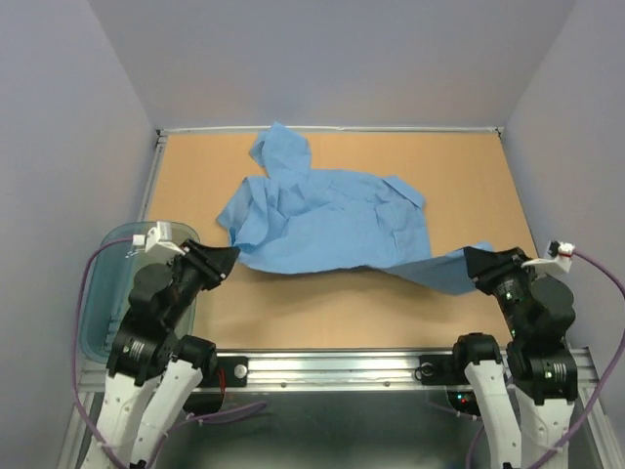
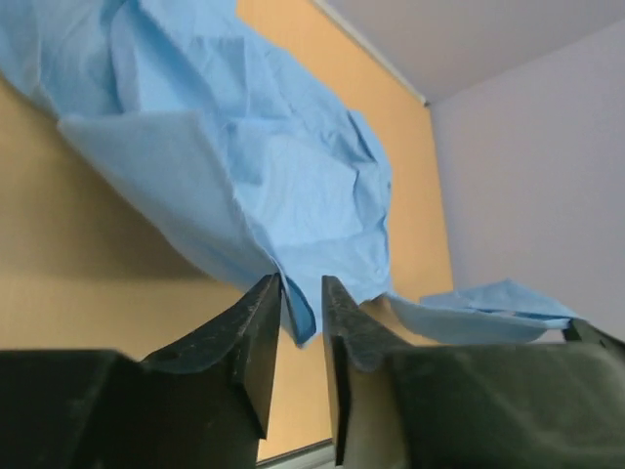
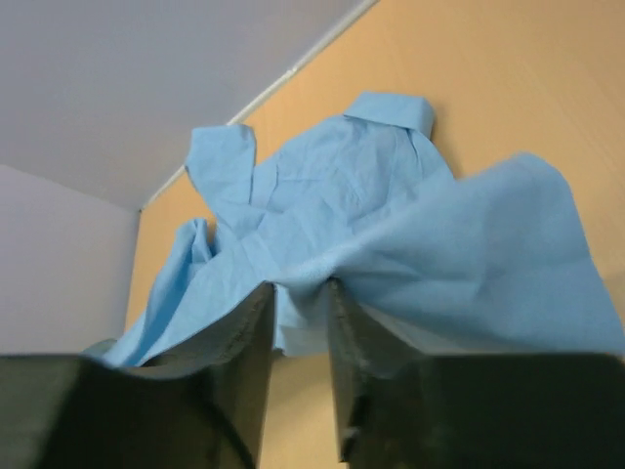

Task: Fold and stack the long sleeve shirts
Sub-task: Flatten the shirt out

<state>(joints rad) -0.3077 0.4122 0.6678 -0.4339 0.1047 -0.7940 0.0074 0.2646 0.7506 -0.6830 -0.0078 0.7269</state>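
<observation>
We see the light blue shirt (image 1: 322,220) lying crumpled over the table's (image 1: 322,318) middle, almost touching its far edge. The near hem is raised off the table. The left gripper (image 2: 301,283), by the table's left edge, and the right gripper (image 3: 301,288), by its right edge, are each slightly parted with hem in the gap. Bare wood shows along the near edge.

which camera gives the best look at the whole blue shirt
Top external: the shirt lies crumpled on the table, seen whole, its near hem running from left gripper to right gripper. Left wrist shows only the hem at its fingers and a slanted part; right wrist shows most of it, foreshortened, near edge behind the fingers.
</observation>
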